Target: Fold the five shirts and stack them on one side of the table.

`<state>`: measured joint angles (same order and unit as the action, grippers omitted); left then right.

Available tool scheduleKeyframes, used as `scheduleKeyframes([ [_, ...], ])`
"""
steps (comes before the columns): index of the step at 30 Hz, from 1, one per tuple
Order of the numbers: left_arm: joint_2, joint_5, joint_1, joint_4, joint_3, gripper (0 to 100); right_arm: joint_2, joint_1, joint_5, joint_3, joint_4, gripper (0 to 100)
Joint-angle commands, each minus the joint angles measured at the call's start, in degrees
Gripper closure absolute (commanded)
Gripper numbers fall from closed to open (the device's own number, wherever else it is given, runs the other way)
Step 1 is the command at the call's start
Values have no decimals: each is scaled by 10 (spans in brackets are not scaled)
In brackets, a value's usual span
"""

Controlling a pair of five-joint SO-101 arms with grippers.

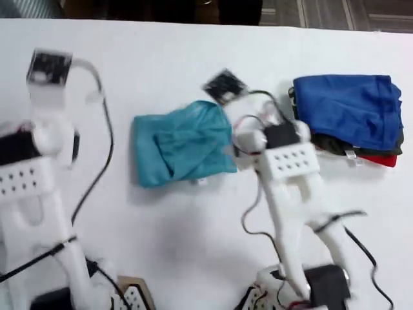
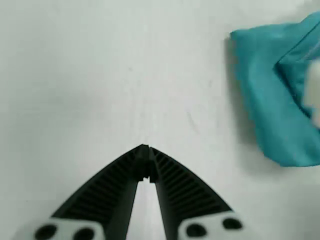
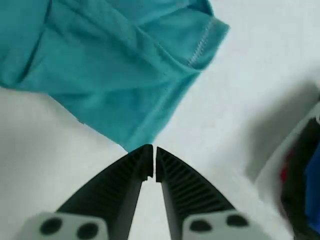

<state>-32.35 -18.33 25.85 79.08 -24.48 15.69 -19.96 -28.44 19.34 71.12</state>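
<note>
Teal just ahead of the tips: holding the right claw (image 3: 151, 162) pinched shut at the corner of the folded shirt (image 3: 115, 65). Keeping the left claw (image 2: 145, 162) shut too, over white table (image 2: 100, 75), well apart from that shirt. Leaving the blue-topped stack (image 1: 352, 113) farther off, on the right claw's other side.

Table (image 1: 168, 58) open along the far edge and on the near side of teal shirt (image 1: 182, 143). Right arm (image 1: 287, 165) stands between teal shirt and shirt stack (image 1: 348, 110), blocking that gap (black cable (image 1: 105, 145) crosses the strip at the shirt's left).
</note>
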Motion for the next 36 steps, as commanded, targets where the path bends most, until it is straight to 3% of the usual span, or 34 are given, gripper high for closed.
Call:
scheduleKeyframes([
  [1,-57,-25,55,-100,-185,973,-86,-51,38,-98,10,978],
  [6,-62,-27,112,-175,-301,973,-241,-119,67,-277,80,975],
  [9,-62,-27,126,-210,-347,973,-332,-148,67,-408,133,921],
  [13,-62,-27,128,-259,-406,973,-450,-162,66,-584,202,847],
  [20,-69,-25,128,-327,-470,973,-628,-162,66,-815,272,850],
  [27,-69,-25,126,-328,-473,973,-724,-159,61,-911,290,848],
  [36,-69,-25,125,-329,-473,973,-748,-150,61,-913,290,851],
])
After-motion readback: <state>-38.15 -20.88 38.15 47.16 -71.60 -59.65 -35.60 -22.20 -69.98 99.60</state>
